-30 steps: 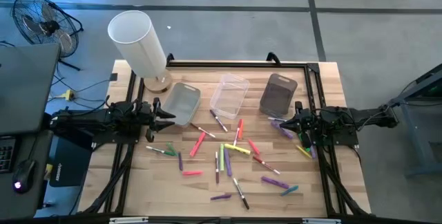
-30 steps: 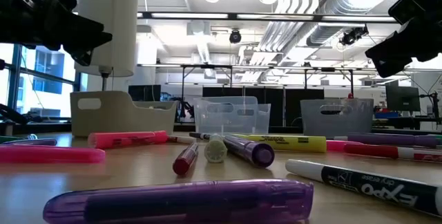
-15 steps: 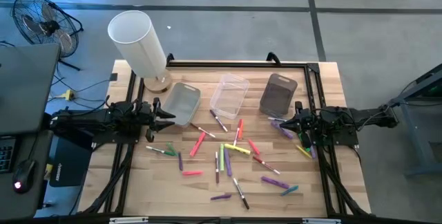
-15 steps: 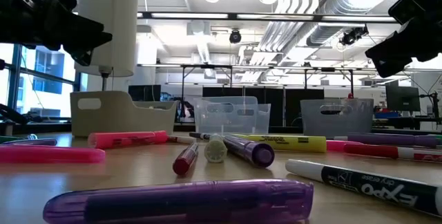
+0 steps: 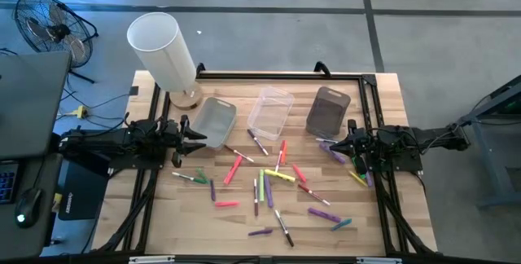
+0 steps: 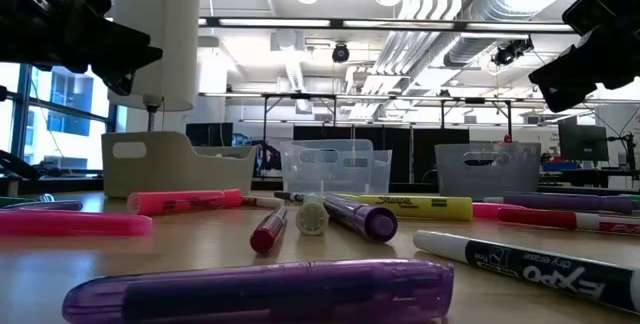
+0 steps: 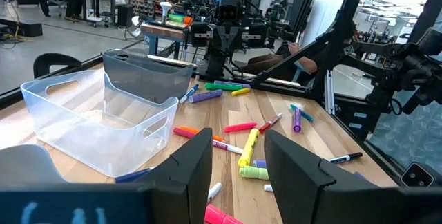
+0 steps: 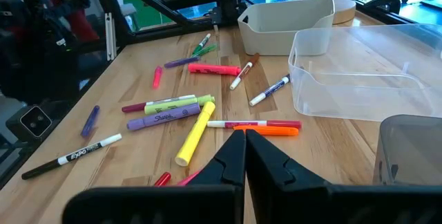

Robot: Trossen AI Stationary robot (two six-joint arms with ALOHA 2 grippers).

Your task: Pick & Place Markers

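Several markers point(image 5: 273, 178) in pink, red, yellow, green and purple lie flat and scattered on the wooden table point(image 5: 163, 231), in front of three bins. My left gripper point(image 5: 198, 138) hovers at the table's left side beside the white bin point(image 5: 213, 121), open, with nothing between its fingers point(image 7: 238, 175). My right gripper point(image 5: 338, 145) hovers at the right side, in front of the dark bin point(image 5: 328, 110), shut and holding nothing point(image 8: 244, 156). Purple markers point(image 5: 330, 146) lie just below and beside it.
A clear bin point(image 5: 271, 111) stands between the white and dark ones along the far side. A white cylindrical lamp point(image 5: 163, 52) stands at the far left corner. A black frame point(image 5: 370, 93) borders the table. A fan point(image 5: 49, 28) stands on the floor at left.
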